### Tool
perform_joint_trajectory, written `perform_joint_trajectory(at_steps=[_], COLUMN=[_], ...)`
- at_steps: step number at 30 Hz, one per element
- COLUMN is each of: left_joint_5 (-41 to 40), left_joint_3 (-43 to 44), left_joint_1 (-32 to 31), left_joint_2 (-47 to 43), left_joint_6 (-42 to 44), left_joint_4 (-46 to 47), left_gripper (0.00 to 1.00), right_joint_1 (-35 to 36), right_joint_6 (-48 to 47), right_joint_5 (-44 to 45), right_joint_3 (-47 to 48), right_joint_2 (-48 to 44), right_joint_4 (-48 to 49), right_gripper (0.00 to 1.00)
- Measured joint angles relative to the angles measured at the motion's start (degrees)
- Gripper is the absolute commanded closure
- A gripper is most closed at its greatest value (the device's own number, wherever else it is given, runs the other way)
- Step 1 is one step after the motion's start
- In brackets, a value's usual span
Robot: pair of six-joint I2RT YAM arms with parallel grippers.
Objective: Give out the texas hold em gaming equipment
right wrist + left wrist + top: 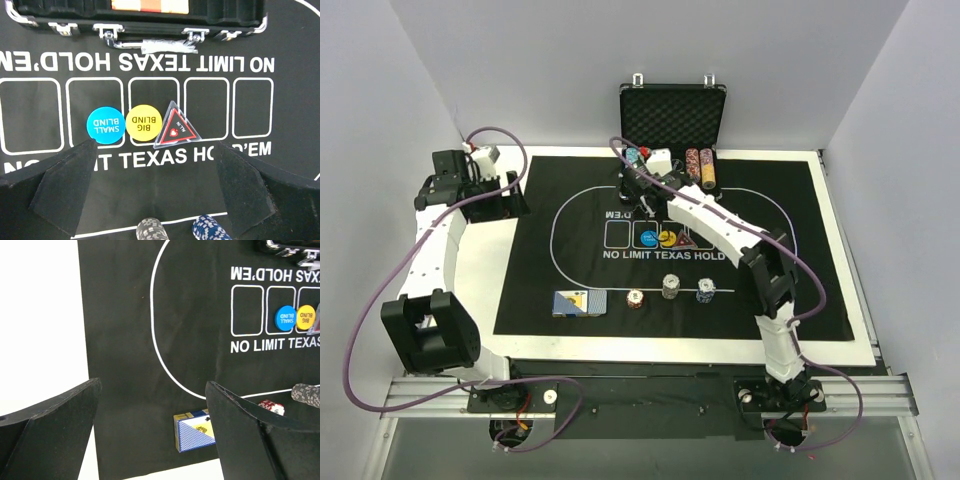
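Top external view lays the gear out on the mat (535, 250): a blue deck (579, 302) near the front edge, then a red stack (635, 298), a grey stack (670, 287) and a blue stack (706, 291) of striped chips in a row to its right, each apart from the next. Beyond them, by the printed boxes, a blue disc (649, 238), a yellow disc (667, 239) and a triangle (686, 240) sit side by side. More chips (699, 168) lie in rows at the open case (672, 115). Only the right wrist view makes all the labels readable: SMALL BLIND on blue, BIG BLIND on yellow, ALL IN on the clear, red-edged triangle, which touches the yellow disc. Left wrist view adds a yellow patch on the deck, which is perhaps boxed. Over the mat's left part the left gripper (152, 385) hangs with jaws wide and empty; the right gripper (157, 147) hovers near the discs, likewise spread, holding nothing.
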Motion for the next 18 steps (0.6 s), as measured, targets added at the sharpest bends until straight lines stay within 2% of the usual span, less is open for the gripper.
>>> perform_joint_trajectory(at_steps=[10,18], left_joint_5=[-0.37,-0.39], left_joint_3=[-0.42,-1.42], left_joint_1=[1.09,1.09], left_joint_2=[1.27,1.27], left_joint_6=[2.10,4.00], left_joint_4=[-1.88,-3.23], left_gripper=[0.03,0.03], right_joint_1=[0.02,-0.02], right_joint_6=[-1.03,-2.73], right_joint_5=[-2.45,-8.61], right_joint_3=[0.31,0.59], right_joint_2=[6.67,10.12], right_joint_4=[0.00,2.23], right_gripper=[0.12,0.17])
